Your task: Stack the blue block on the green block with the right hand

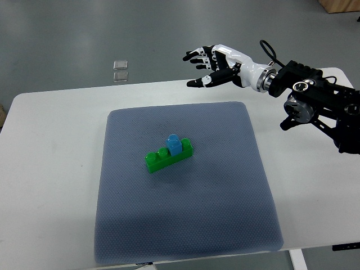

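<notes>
A long green block (167, 157) lies on the grey-blue mat (185, 225) near its middle. A small blue block (173, 144) sits on top of the green block, toward its right end. My right hand (205, 66) hangs in the air above the table's far edge, up and to the right of the blocks and well apart from them. Its fingers are spread and hold nothing. Its arm (315, 95) comes in from the right edge.
The mat lies on a white table (50, 169). Two small clear square pieces (120, 70) lie on the floor beyond the table's far edge.
</notes>
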Robot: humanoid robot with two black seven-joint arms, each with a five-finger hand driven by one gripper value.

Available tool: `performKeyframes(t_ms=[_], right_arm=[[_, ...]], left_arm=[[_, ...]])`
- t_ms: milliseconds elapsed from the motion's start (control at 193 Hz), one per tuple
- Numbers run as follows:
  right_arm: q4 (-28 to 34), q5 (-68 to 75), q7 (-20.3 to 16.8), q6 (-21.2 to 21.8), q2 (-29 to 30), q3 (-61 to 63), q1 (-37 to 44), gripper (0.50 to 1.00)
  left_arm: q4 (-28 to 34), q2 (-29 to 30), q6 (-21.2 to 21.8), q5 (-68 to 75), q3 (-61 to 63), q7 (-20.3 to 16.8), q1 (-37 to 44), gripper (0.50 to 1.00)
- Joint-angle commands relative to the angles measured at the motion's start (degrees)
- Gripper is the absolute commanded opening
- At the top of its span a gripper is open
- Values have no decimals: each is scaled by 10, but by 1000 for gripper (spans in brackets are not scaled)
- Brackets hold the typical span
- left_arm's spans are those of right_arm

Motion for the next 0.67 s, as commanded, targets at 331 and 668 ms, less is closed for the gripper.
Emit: performKeyframes(t_ms=[331, 668], right_arm=[[-108, 175, 5, 2, 158, 274, -144, 921], [-151, 175, 42, 8, 199, 309, -163, 921]], left_arm=[[-11, 0, 0, 0, 1, 0, 0, 1000], [-12, 0, 0, 2, 1, 1, 0, 1000]])
